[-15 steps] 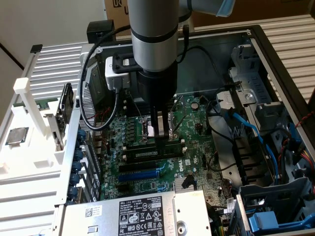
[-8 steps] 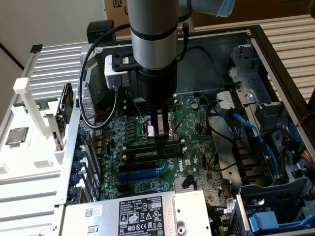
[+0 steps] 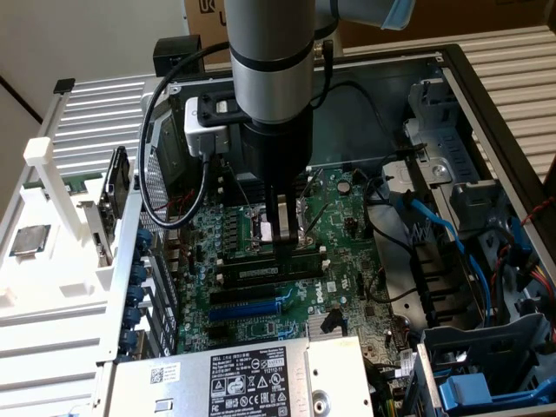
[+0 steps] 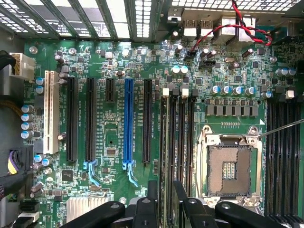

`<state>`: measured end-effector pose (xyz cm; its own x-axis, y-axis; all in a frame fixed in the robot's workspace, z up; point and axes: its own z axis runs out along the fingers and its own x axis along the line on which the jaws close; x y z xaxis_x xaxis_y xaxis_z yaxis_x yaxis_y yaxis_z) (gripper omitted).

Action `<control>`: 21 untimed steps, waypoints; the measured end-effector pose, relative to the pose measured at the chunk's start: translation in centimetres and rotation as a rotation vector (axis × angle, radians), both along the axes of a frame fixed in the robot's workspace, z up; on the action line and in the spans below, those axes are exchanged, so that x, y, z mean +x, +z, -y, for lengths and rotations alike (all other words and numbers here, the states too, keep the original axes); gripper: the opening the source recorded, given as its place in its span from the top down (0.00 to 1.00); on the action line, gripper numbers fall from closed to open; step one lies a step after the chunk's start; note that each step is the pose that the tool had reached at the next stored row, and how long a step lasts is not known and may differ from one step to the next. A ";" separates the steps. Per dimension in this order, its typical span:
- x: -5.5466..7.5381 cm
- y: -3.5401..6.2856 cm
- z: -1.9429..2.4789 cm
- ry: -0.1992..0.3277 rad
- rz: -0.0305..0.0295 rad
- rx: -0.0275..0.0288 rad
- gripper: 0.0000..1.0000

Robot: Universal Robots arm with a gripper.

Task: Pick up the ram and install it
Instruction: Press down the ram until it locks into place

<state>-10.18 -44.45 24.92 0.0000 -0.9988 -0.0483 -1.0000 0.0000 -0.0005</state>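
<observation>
The ram [image 3: 263, 272] is a long narrow stick with a small white label. It stands on edge in a black memory slot [image 4: 167, 142] on the green motherboard [image 3: 347, 217], just beside the blue slot's black neighbour. My gripper [image 3: 280, 236] hangs straight down over the stick's middle. In the wrist view the gripper [image 4: 166, 187] straddles that slot, and its fingers [image 4: 152, 194] stand a little apart, one on each side. The gripper looks open. The stick's lower edge is hidden in the slot.
The empty processor socket [image 4: 230, 166] lies just beyond the memory slots. Blue and black cables [image 3: 434, 234] and drive cages fill the exterior view's right. A white rack [image 3: 52, 174] outside the case holds a dark card [image 3: 117, 187] and a silver chip [image 3: 28, 241]. The power supply [image 3: 234, 378] sits in front.
</observation>
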 end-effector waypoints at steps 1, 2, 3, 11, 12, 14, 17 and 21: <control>0.0 0.00 0.00 0.000 0.0000 0.0000 0.75; 0.0 0.00 0.00 0.000 0.0000 -0.0001 0.75; 0.0 0.00 0.00 0.000 0.0000 0.0001 0.82; 0.0 0.00 0.00 0.000 0.0000 0.0000 0.89; 0.0 0.00 0.00 0.000 0.0000 0.0000 0.89; 0.0 0.00 0.00 0.000 0.0002 0.0000 0.89; -0.1 -0.01 0.00 0.000 0.0019 -0.0001 0.89; -0.4 -0.02 -0.01 0.000 0.0050 0.0001 0.89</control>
